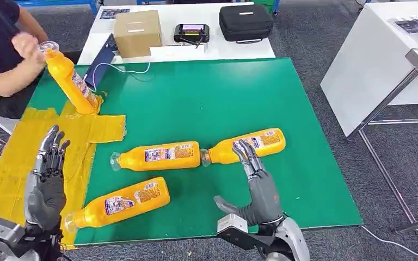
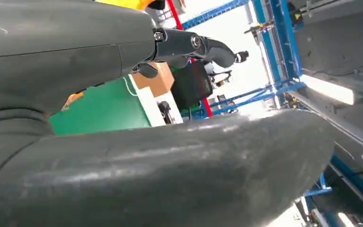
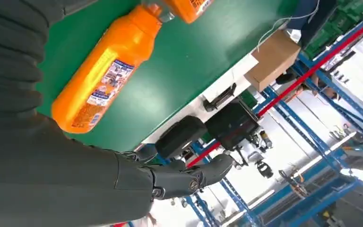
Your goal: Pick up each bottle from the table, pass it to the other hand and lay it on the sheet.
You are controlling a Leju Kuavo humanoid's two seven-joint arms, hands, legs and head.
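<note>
Left robot hand: the left robot hand is up over the yellow sheet at the near left, fingers spread and straight, nothing in it.
Right robot hand: the right robot hand reaches out at the near right, fingers extended and apart, holding nothing; its fingertips are well above the far-right bottle, not touching it.
Far-right bottle: this orange bottle lies on its side on the green mat, cap pointing left.
Middle bottle: another orange bottle lies flat just left of it, its base almost meeting the first one's cap.
Near bottle: a third bottle lies tilted at the near edge of the mat, cap end toward the yellow sheet.
Tilted bottle: a fourth bottle leans at the far end of the sheet, a person's hand on its cap.
Counter: the green mat covers the counter; beyond it sit a cardboard box, a black case and a small device.
</note>
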